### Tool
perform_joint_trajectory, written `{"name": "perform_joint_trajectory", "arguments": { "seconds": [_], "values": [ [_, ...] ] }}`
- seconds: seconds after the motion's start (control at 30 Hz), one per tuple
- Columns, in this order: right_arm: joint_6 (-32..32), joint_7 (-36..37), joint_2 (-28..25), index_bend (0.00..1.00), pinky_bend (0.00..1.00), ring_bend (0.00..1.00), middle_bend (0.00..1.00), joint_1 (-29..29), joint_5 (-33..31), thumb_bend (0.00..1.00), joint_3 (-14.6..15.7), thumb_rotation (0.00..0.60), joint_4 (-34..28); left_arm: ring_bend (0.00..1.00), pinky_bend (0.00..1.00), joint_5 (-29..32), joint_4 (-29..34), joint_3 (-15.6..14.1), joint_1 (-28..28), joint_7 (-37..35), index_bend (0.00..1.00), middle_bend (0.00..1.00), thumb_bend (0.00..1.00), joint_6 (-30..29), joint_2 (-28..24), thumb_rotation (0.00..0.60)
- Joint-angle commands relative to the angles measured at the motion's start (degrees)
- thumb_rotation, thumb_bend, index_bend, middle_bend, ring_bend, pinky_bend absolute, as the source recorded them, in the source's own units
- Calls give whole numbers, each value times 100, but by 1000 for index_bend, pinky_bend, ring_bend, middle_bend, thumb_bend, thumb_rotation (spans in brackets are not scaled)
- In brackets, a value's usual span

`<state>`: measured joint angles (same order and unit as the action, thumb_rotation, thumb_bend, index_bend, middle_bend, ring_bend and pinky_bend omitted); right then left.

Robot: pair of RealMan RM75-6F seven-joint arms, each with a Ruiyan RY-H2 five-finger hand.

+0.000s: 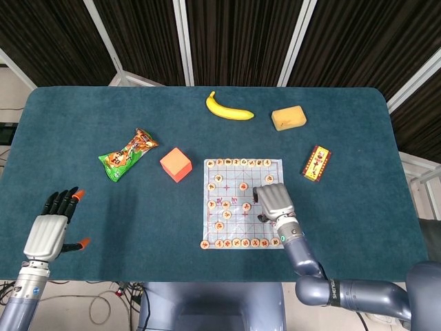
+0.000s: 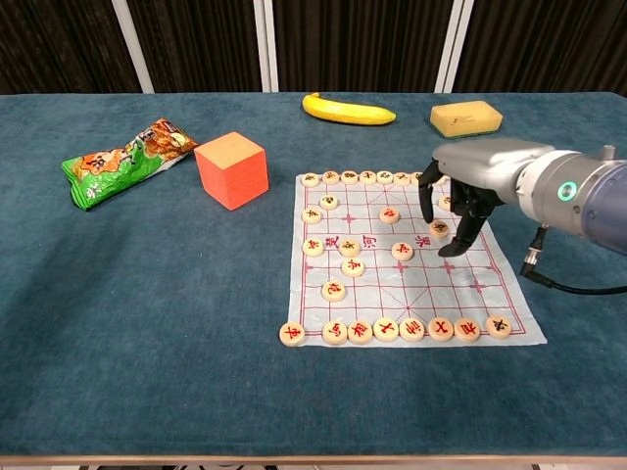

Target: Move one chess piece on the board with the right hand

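The paper chess board lies at the table's middle front, with round wooden pieces in a row along its near edge, a row along its far edge and several scattered between. My right hand hovers over the board's right half, palm down. Its fingers point down above one piece, which still sits on the board. In the head view that piece is hidden under the hand. My left hand hovers open near the front left edge, fingers spread.
Left of the board stand an orange cube and a green snack bag. Behind the board lie a banana and a yellow sponge. A small card box lies right of the board.
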<state>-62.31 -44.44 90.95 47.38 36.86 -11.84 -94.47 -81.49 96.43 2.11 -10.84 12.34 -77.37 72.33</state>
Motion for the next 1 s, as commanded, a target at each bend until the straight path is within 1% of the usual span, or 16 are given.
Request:
{"name": "perform_joint_trajectory", "arguments": {
  "seconds": [0.03, 0.2, 0.4, 0.63, 0.87, 1.0],
  "values": [
    [-1, 40, 58, 494, 924, 1000, 1000, 23, 10, 244, 18, 600, 76, 0, 0, 5, 0, -1, -13, 4, 0, 0, 0, 18, 5, 600],
    [51, 136, 159, 493, 936, 1000, 1000, 59, -129, 297, -14, 600, 205, 0, 0, 43, 13, 7, -32, -6, 0, 0, 0, 54, 24, 600],
    [99, 34, 261, 439, 950, 1000, 1000, 153, -329, 319, 22, 600, 290, 0, 0, 82, 21, 12, -50, -41, 0, 0, 0, 93, 24, 600],
    [123, -15, 413, 414, 969, 1000, 1000, 247, -586, 328, 12, 600, 487, 0, 0, 90, 21, 3, -71, -79, 0, 0, 0, 131, 20, 600],
    [140, 41, 504, 414, 982, 1000, 1000, 292, -599, 361, -2, 600, 613, 0, 0, 118, 25, 9, -86, -91, 0, 0, 0, 152, 34, 600],
    [158, 77, 563, 414, 992, 1000, 1000, 300, -616, 363, 17, 600, 699, 0, 0, 115, 29, 4, -92, -81, 0, 0, 0, 152, 41, 600]
  ]
}}
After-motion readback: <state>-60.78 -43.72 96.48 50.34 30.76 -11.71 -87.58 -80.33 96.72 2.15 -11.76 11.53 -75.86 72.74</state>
